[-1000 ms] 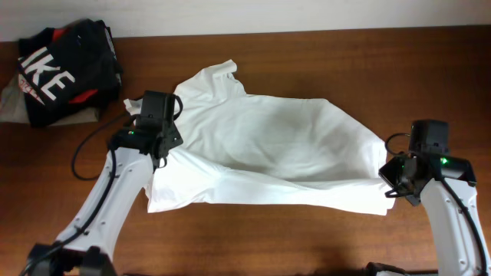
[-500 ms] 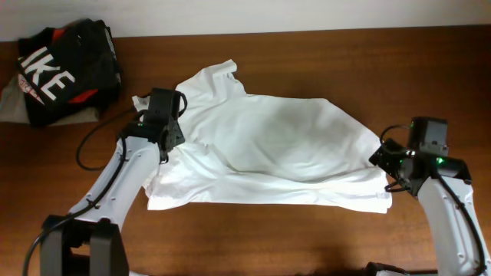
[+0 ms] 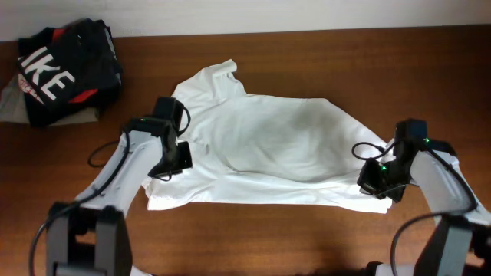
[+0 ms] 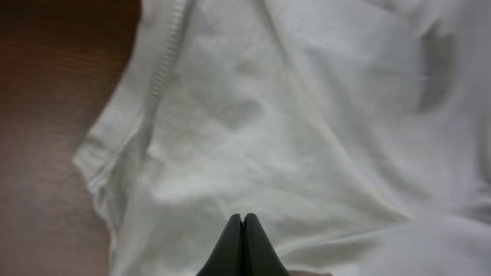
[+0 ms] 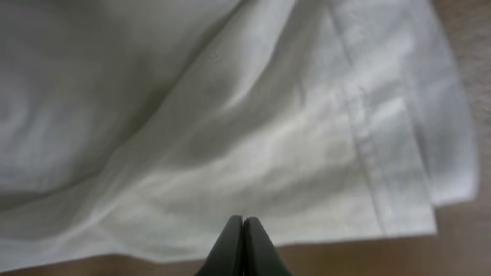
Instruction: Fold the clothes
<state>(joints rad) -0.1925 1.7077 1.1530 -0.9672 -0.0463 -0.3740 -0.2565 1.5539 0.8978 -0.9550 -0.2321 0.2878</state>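
A white shirt (image 3: 268,146) lies spread and wrinkled across the middle of the brown table (image 3: 345,61). My left gripper (image 3: 175,157) is shut and empty over the shirt's left side. In the left wrist view its tips (image 4: 243,218) are pressed together above the white cloth (image 4: 307,115), near a ribbed hem. My right gripper (image 3: 376,184) is shut and empty over the shirt's right front corner. In the right wrist view its tips (image 5: 243,221) are closed just above the shirt's lower edge (image 5: 192,115).
A pile of black clothes (image 3: 65,65) with white letters and red patches sits at the far left corner, on top of a pale garment (image 3: 11,103). Bare wood shows along the front edge (image 3: 268,230) and in the right wrist view (image 5: 345,257).
My left gripper has moved toward the front and right, onto the shirt's left side. My right gripper has moved left onto the shirt's right corner. The shirt's front edge lies slightly flatter.
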